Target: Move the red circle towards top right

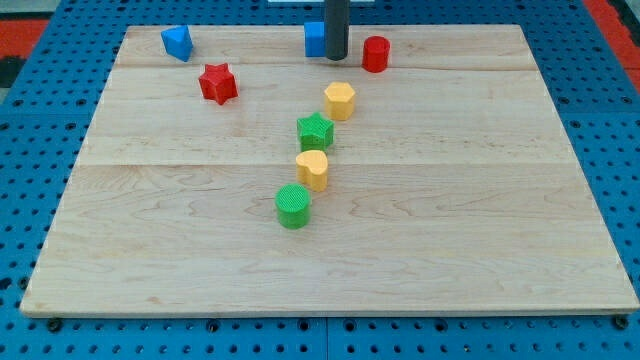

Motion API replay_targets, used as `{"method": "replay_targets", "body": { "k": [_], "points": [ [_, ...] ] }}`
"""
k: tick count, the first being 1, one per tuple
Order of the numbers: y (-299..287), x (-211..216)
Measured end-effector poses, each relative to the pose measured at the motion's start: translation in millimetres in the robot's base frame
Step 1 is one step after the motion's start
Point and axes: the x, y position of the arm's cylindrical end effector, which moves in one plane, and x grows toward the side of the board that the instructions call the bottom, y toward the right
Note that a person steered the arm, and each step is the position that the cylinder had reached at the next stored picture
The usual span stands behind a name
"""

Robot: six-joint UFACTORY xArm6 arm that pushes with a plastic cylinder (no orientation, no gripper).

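Note:
The red circle (375, 54) is a short red cylinder near the top edge of the wooden board (480, 220), a little right of centre. My tip (335, 57) is the lower end of the dark rod, just to the left of the red circle with a small gap between them. A blue block (314, 39) stands right behind the rod, partly hidden by it.
A blue block (177, 42) sits at the top left, a red star (217, 83) below it. A yellow hexagon (340, 101), green star (315, 131), yellow block (312, 170) and green circle (294, 206) run diagonally down the middle.

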Motion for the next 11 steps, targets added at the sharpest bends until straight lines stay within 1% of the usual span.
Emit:
{"method": "replay_targets", "body": {
  "k": [2, 3, 4, 5, 6, 7, 8, 10, 11],
  "points": [
    [21, 12],
    [29, 25],
    [57, 9],
    [84, 7],
    [49, 2],
    [56, -25],
    [83, -30],
    [125, -27],
    [125, -27]
  ]
}}
